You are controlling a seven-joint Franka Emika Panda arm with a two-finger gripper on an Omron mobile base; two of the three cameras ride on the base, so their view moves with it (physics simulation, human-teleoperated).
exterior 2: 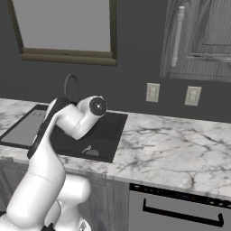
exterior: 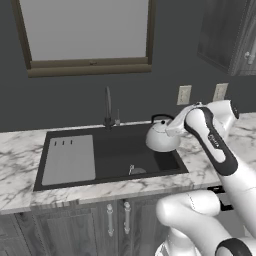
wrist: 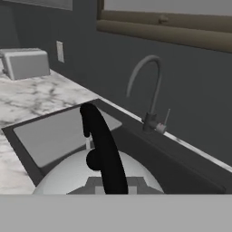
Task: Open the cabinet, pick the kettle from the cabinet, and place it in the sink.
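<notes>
Item: small rounded silvery-white kettle (exterior: 161, 138) with thin dark arched handle (wrist: 103, 152) and small lid knob, positioned over the right part of the wide rectangular matte black sink (exterior: 125, 152); whether it rests on the basin floor or hangs above it cannot be told. Robot hand (exterior: 172, 125): closed on the kettle's arched handle, seen from close above in the hand view. Sink fittings: flat light-grey drainboard panel (exterior: 69, 159) at left, thin dark curved faucet (exterior: 108, 107) behind the basin. Support: white marble bench (exterior 2: 180, 144). Above right: dark grey wood-grain wall cabinet (exterior 2: 198, 40) with long light-grey bar handle (exterior 2: 177, 36). Also present: boxy grey toaster (wrist: 26, 62) on the bench; two pale wall outlets (exterior 2: 153, 92); framed window (exterior: 85, 32) above the sink.
</notes>
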